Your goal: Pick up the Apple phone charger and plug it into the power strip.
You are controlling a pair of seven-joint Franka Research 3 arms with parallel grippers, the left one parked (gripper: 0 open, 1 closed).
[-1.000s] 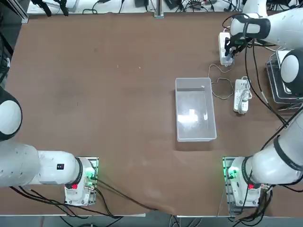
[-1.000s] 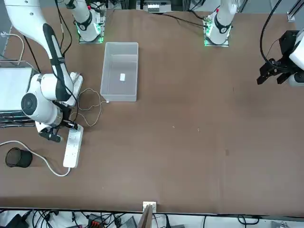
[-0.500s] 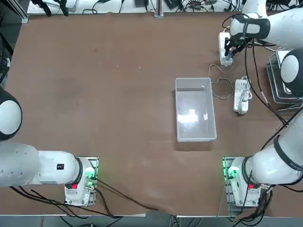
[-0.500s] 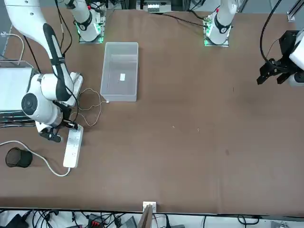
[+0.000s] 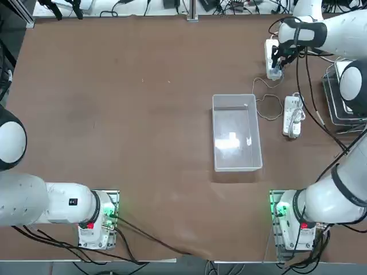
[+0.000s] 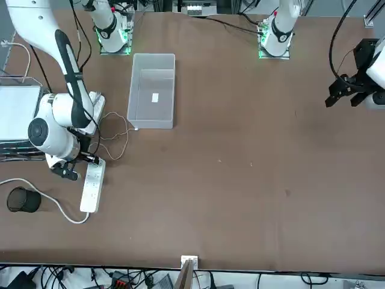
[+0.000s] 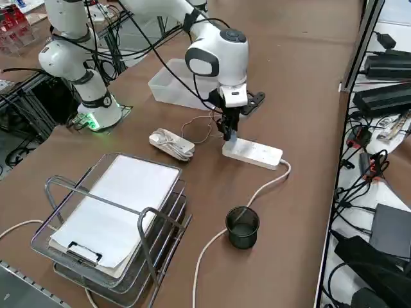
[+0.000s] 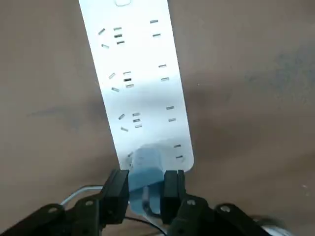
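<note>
"At the power strip's point(image 8: 142, 88) end away from its thick cord point(image 6: 77, 222), what's the charger point(image 8: 146, 162) doing?"

"Standing over the last sockets, clamped between the fingers of the right gripper point(image 8: 146, 189). They pinch its sides, so the prong end can face the strip, I'd say."

"Is it in?"

"Can't tell; the block hides its own prongs. If they're short of the slots, it wants lining up, then a straight push. A tilt could skid the strip, since no hand braces it."

"And its thin cable point(image 5: 282, 109)?"

"Loosely looped on the table towards the clear bin point(image 5: 237, 137). That slack should spare the plug a tug."

"The other strip point(image 7: 170, 144)?"

"Apart, its cord bundled on top, probably stowed as a spare."
</note>
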